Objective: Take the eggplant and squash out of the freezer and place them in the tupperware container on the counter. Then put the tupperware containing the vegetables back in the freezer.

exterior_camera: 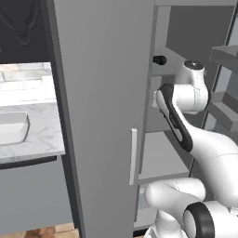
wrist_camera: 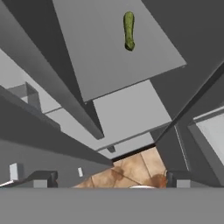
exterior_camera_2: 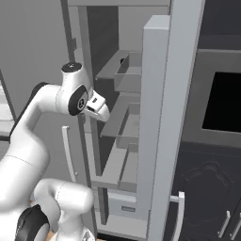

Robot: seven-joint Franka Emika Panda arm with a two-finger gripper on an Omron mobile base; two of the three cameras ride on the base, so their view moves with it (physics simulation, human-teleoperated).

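**Arm inside the open freezer, fingers spread wide and empty**

The tall grey freezer (exterior_camera: 102, 116) stands open, its flat door edge close beside the white arm. On the white marble counter (exterior_camera: 44, 135) to the left rests the shallow white tupperware container (exterior_camera: 11, 126). A long green squash (wrist_camera: 128, 30) lies alone on a grey shelf (wrist_camera: 100, 61), free space around it. The gripper (wrist_camera: 109, 181) holds nothing, its dark fingertips (wrist_camera: 43, 178) wide apart.

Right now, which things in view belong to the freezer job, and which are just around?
Job:
- freezer, door open
- green squash on a grey shelf
- tupperware container on the counter

Bystanders:
- dark oven
- black cabinets
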